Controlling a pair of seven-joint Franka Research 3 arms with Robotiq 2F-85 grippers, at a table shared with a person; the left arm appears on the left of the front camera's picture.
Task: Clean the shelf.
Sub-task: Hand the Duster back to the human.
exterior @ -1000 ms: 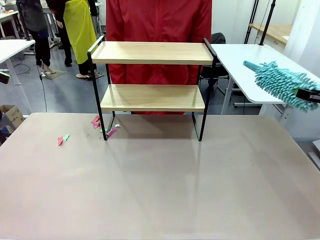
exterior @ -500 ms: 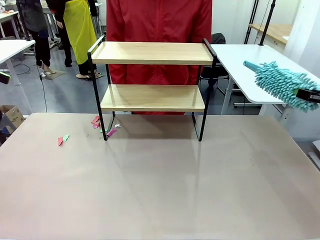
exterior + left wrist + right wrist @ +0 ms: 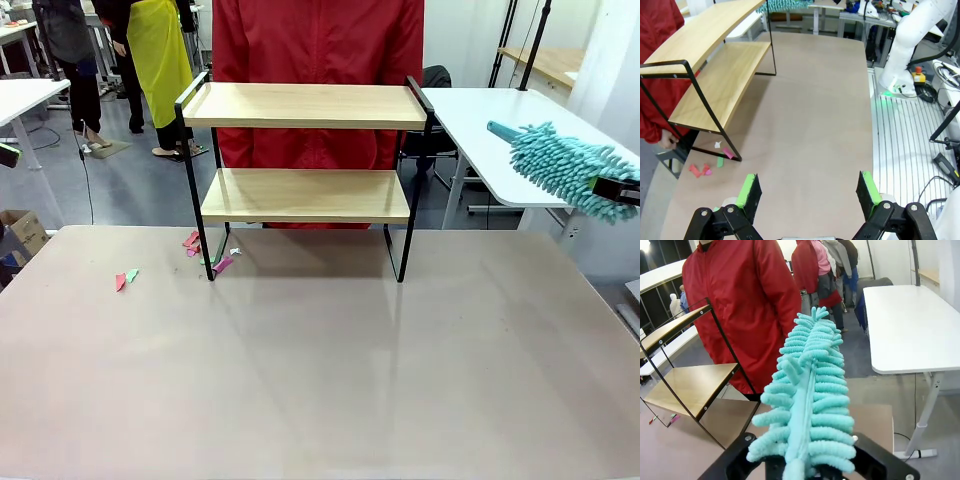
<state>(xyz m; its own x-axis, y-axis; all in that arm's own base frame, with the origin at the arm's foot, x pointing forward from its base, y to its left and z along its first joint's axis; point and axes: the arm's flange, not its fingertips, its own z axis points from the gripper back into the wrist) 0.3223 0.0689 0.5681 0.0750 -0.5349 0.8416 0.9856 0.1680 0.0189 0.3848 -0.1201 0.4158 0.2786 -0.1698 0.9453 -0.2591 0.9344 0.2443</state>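
Observation:
The shelf, two light wooden boards in a thin black frame, stands at the far middle of the table; both boards look bare. It also shows in the left wrist view and the right wrist view. My right gripper is shut on a teal fluffy duster, held in the air off the table's right side, apart from the shelf. My left gripper is open above the table's left part, nothing between its green pads.
Small pink and green paper scraps lie on the table by the shelf's left leg, two more farther left. A person in a red jacket stands right behind the shelf. A white table is at the back right.

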